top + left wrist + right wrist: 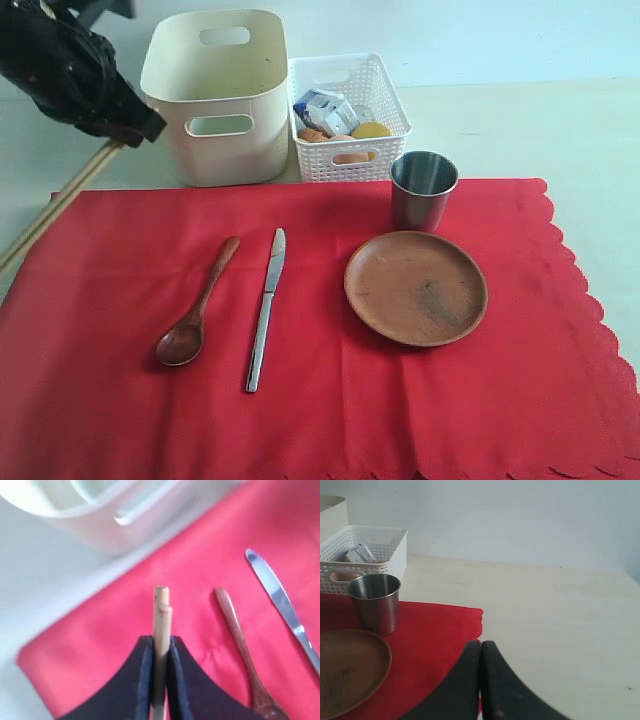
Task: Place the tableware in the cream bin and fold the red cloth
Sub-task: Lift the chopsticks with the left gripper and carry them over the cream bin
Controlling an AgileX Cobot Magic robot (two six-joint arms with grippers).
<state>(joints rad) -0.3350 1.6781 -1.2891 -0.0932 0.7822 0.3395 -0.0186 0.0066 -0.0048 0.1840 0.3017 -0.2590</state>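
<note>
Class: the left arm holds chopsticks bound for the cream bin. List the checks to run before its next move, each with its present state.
1. The chopsticks sit clamped in the left end effector: ok.
2. Both sticks are in the grip: ok.
3. The cream bin stands upright, mouth unobstructed: ok.
4. The sticks are above the bin's mouth: not ok, they are beside it.
5. The right end effector is shut, empty, away from the bin: ok.
6. Room inside the bin: ok.
</note>
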